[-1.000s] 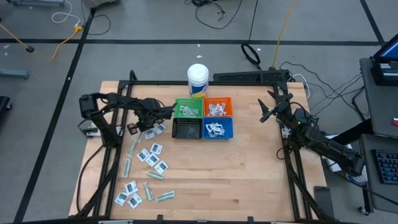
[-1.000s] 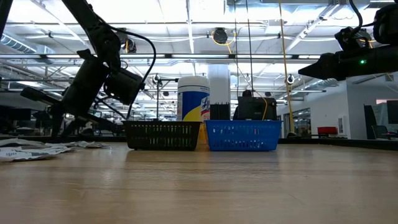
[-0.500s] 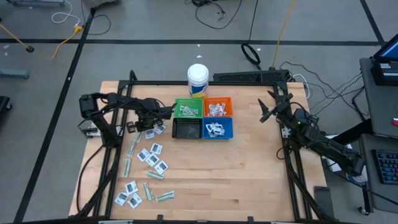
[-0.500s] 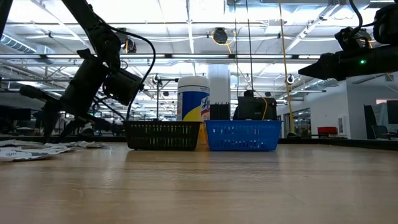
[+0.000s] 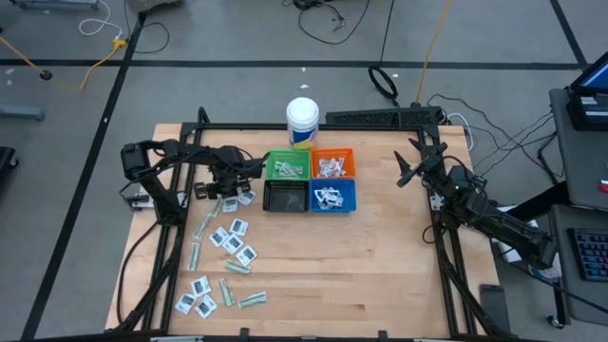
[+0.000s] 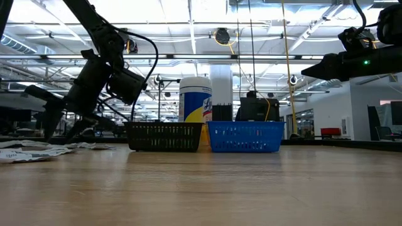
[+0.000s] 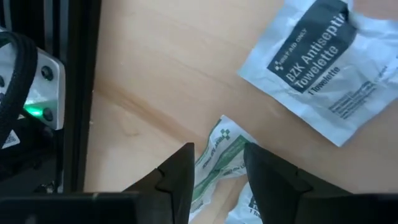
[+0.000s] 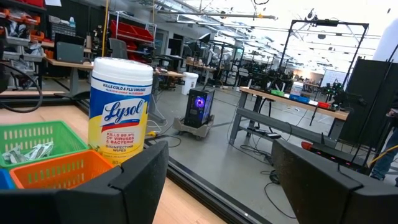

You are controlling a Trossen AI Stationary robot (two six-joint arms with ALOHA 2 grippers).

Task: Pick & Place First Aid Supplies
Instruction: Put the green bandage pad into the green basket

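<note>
On the left of the pale wooden counter [image 5: 380,256] we see the first aid supplies [image 5: 228,249]: flat, crinkled white sachets with dark print and slim pale-green strips, scattered loosely from near the bins down toward the front edge. The left gripper [image 5: 202,190] hangs low over the upper end of this scatter. In its wrist view its two dark fingers [image 7: 177,177] stand a narrow gap apart, with a green-printed strip [image 7: 214,158] lying on the wood between them, not pinched. A white towelette sachet [image 7: 320,68] lies just beyond.

At the middle sit four square mesh bins, touching in a block. The green bin [image 5: 287,164] holds pale strips, the orange bin [image 5: 333,163] and blue bin [image 5: 333,197] hold white sachets, and the black bin [image 5: 285,197] looks dark inside. A white cylindrical tub [image 5: 302,122] with a blue label stands behind them.

On the right, the right gripper [image 5: 407,171] waits raised, its fingers [image 8: 140,180] spread wide, holding nothing.
</note>
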